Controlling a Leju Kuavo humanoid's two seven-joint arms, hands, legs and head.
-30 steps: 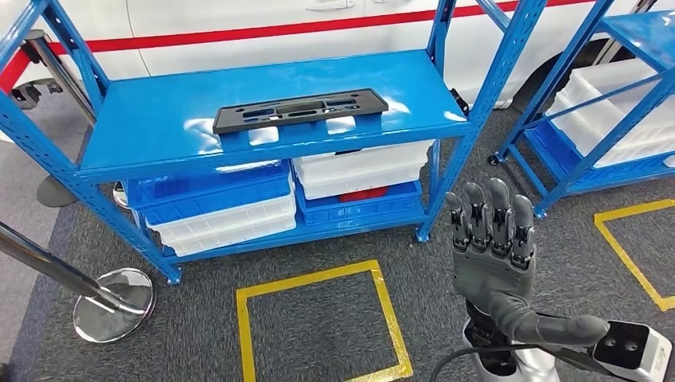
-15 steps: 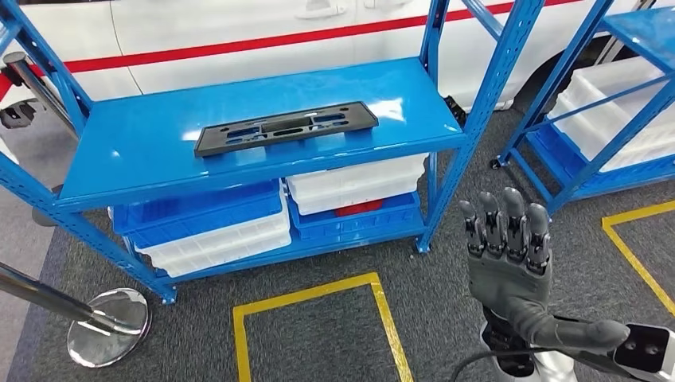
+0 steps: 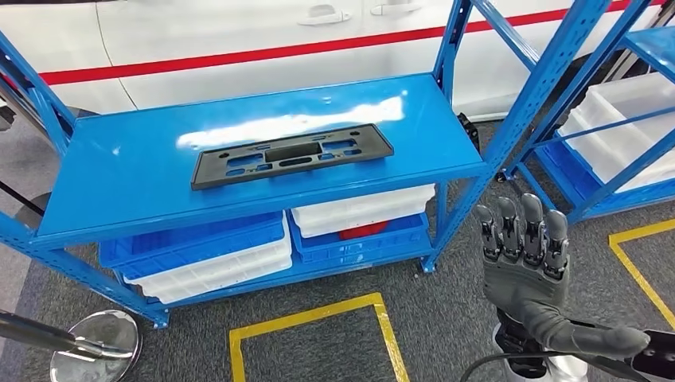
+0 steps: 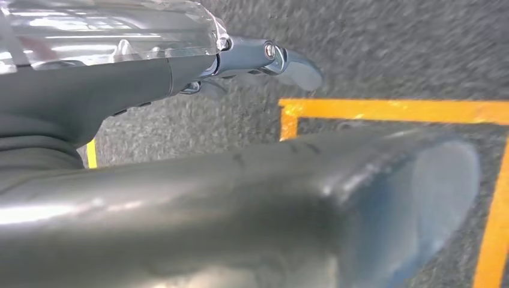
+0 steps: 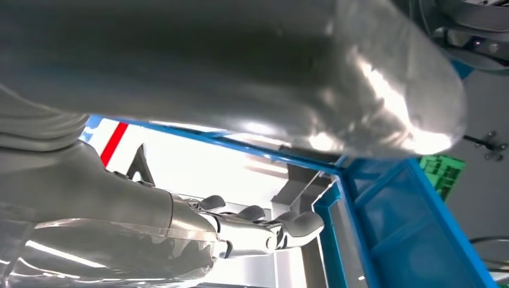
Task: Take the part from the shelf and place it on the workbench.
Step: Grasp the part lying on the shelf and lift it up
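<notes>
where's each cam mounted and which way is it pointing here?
Head: high on the body, facing forward and down at the shelf holding the part; right hand raised, open.
Left wrist: behind the left hand, looking down at carpet and yellow tape.
Right wrist: behind the right hand, looking at the shelf frame.
Shared: head and right wrist views both show the right hand and shelf.

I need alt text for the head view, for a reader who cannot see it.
A flat black plastic part lies on the top of a blue metal shelf. The robot's right hand is raised, empty, fingers straight, in front of the shelf's right post. White and blue bins sit on the lower level.
</notes>
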